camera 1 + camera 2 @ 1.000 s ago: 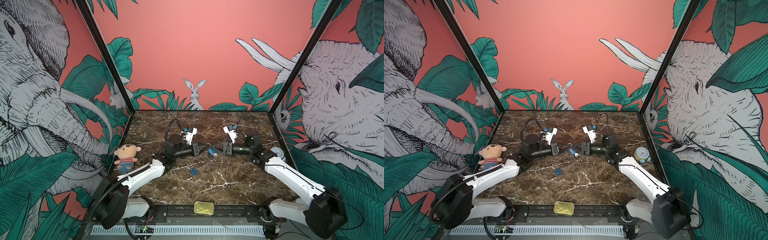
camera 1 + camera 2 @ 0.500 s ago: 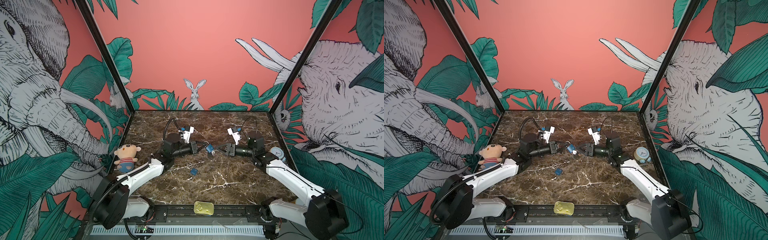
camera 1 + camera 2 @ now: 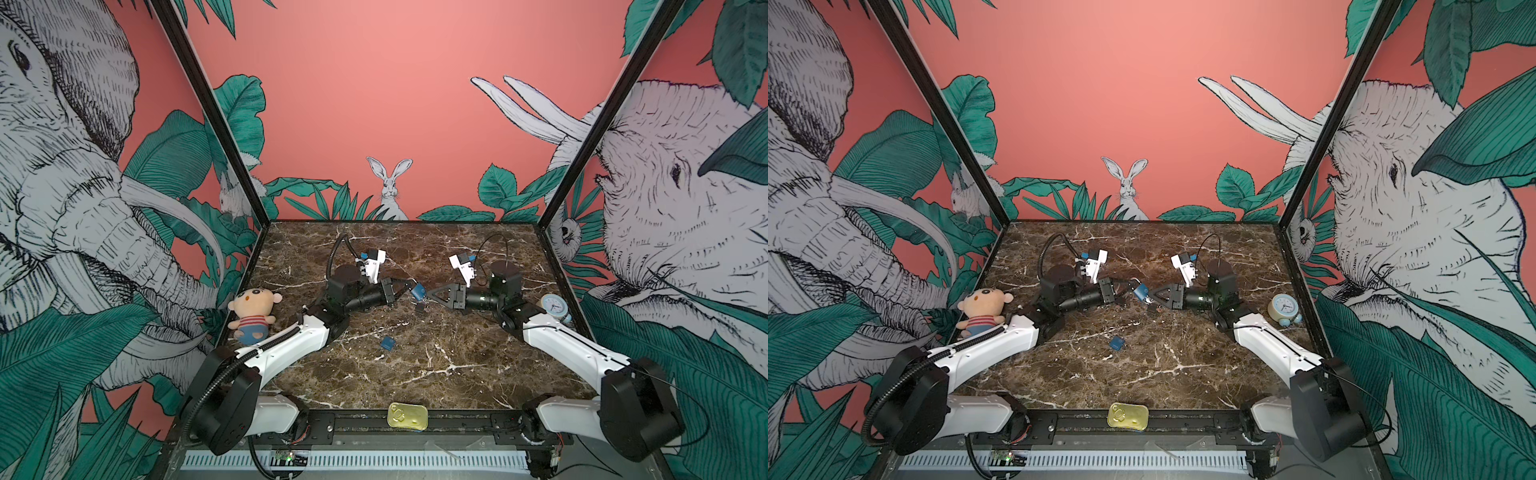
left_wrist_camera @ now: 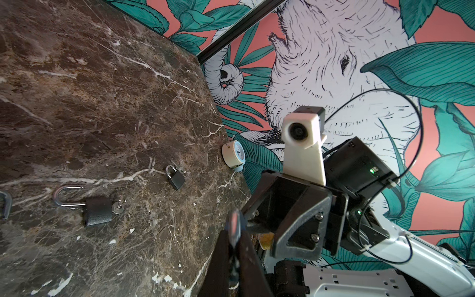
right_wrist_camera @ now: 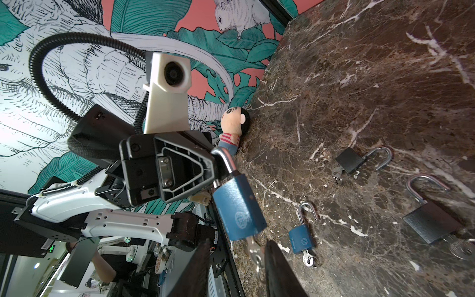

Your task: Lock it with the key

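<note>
Above bench [image 3: 415,374] centre: left hand [image 5: 217,167] clamped on blue padlock [image 5: 239,208] shackle, key [image 5: 253,250] sticking out its base toward right hand [image 3: 431,293], jaws apart straddling key, not yet pinching.

Desk [image 3: 415,249] bare at 12 o'clock. Doll [image 3: 252,312] blocks 9 o'clock, clock [image 3: 553,306] blocks 3 o'clock. Small padlock [image 3: 387,343] toward 6 o'clock, open room around it.

White arm links [image 3: 291,351], black joints [image 3: 226,409], ribbed cable [image 5: 77,36].
</note>
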### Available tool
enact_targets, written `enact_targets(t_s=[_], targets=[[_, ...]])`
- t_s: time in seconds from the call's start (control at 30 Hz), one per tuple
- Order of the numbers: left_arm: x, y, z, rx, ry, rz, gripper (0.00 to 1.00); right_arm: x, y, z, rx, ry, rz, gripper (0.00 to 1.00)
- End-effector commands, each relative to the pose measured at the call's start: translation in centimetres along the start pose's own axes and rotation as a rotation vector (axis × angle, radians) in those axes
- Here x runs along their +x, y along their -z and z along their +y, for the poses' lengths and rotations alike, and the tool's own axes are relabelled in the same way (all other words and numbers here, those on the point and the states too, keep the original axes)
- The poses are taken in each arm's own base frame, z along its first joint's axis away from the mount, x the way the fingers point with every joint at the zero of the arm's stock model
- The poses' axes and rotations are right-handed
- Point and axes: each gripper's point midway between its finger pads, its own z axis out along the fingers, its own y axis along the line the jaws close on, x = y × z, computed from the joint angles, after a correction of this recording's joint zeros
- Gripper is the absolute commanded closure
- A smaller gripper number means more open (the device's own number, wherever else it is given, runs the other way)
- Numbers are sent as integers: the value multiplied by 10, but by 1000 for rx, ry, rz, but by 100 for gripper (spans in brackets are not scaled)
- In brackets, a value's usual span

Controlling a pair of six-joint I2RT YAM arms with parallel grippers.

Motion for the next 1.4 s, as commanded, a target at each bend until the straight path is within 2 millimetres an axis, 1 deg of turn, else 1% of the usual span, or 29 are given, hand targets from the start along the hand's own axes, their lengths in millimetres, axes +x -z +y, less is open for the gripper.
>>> enact_targets(t_s=[0.0,0.23,0.4,0.6,0.83,0.93,1.37], targets=[[-25,1,-25,69,-38,-77,100,-1,0,8,-42,29,-6,63],[-29,-1,-30,95,-28,-82,100,-1,-2,3,-23,34,-6,59],[-29,-1,-32,101,-25,-77,100,-3,-3,0,-4,44,-7,58],[-30,-1,-33,109,-22,-83,100,-2,-5,-2,-3,38,1,58],[-29,-1,-34,112,-18,-77,100,-10,-4,-3,37,69,-12,56],[-30,-1,-34,112,-18,-80,100,-12,-6,-2,29,70,-8,56],[-30,1,-38,121,-20,-79,100,-17,-10,-6,42,78,-12,55]])
